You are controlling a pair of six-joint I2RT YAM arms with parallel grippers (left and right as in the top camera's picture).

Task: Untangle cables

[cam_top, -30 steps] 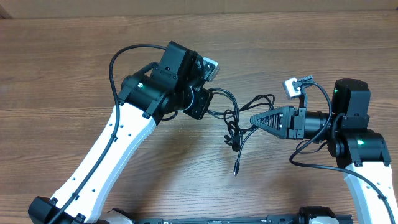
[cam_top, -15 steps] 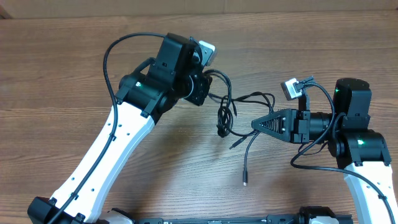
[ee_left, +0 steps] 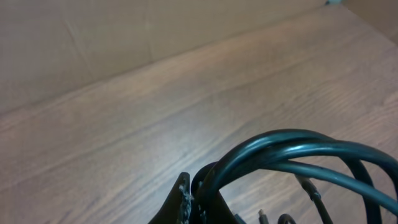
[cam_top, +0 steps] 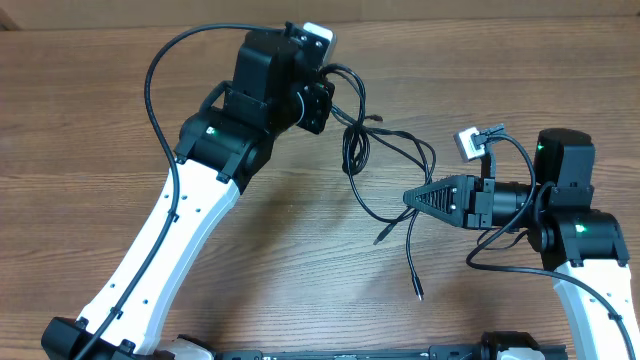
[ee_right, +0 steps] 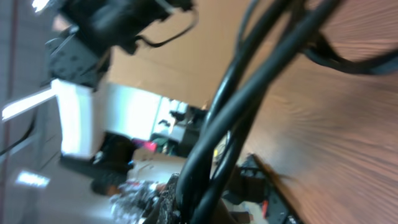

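Since earlier my left gripper (ee_left: 191,200) swung away, clamped on the cables (cam_top: 351,140) | right gripper (cam_top: 410,197) pinches them over the desk (cam_top: 90,110)

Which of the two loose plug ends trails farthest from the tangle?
The lower plug end, on the long strand below the right gripper; the other plug stops shorter.

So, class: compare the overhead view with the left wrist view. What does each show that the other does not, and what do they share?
Overhead only: the right gripper pinching the cables, the full spread of the tangle, and a loose plug end below it. Left wrist only: a close look at cable loops leaving the shut left gripper. Both: the black cables and the wooden table.
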